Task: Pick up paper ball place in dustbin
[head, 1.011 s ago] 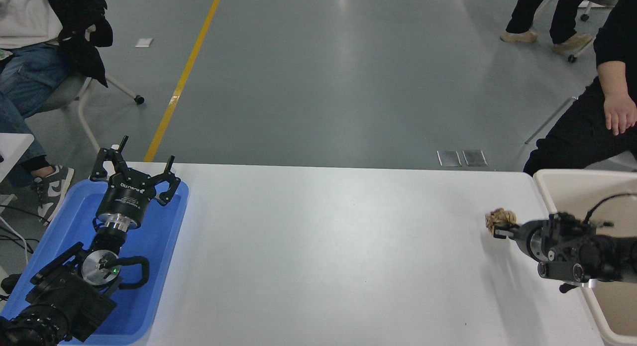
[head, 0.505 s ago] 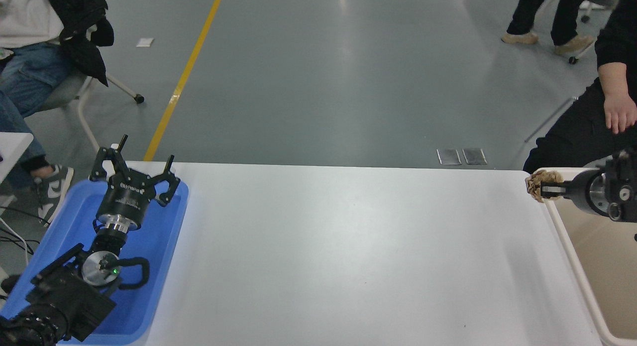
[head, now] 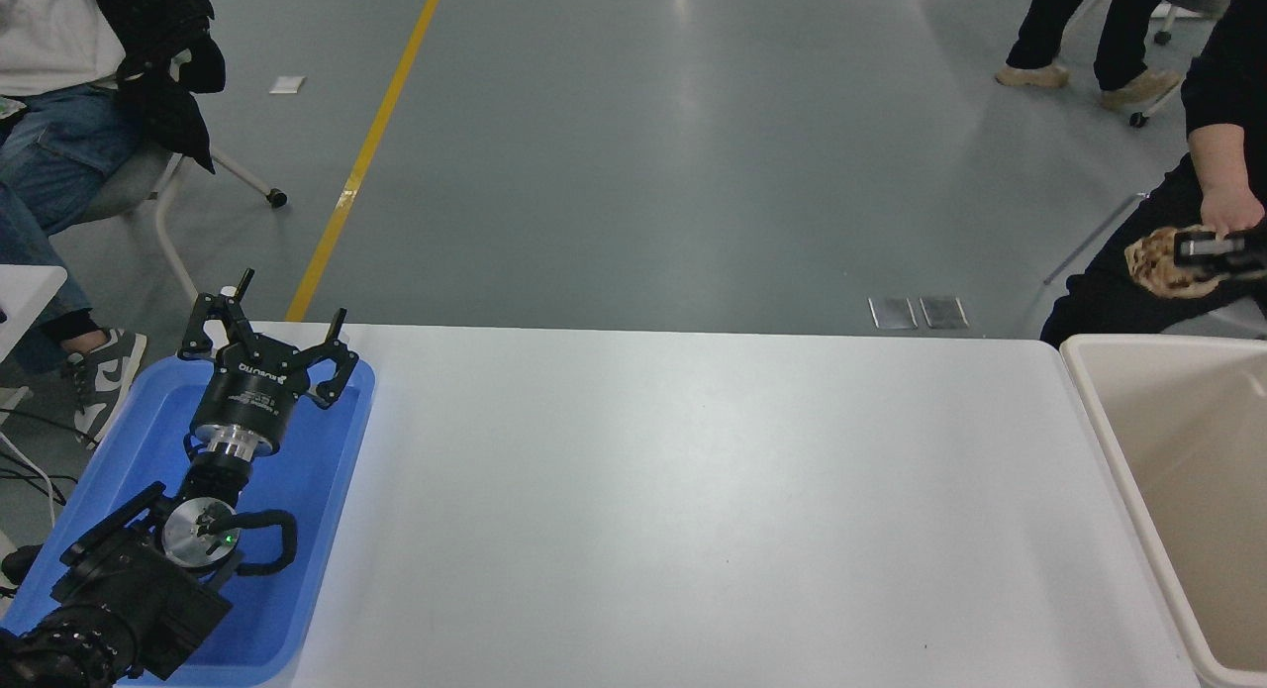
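Note:
The tan paper ball (head: pixel 1156 263) with dark flecks hangs high at the right edge, held in the black fingers of my right gripper (head: pixel 1178 252), which is shut on it. Only the fingertips of that gripper show; the arm is out of frame. The ball is above and beyond the far rim of the cream dustbin (head: pixel 1094 391), which stands at the table's right end. My left gripper (head: pixel 265 337) is parked open over the blue tray (head: pixel 327 470) at the lower left.
A person in black sits just behind the ball, a hand (head: pixel 1227 208) close above my right gripper. Another person sits at the top left on a chair (head: pixel 168 188). The white table (head: pixel 693 500) spans the middle.
My right gripper has risen and swung right with the paper ball, from table height near the bin's left rim to high above its far edge. The left arm has not moved.

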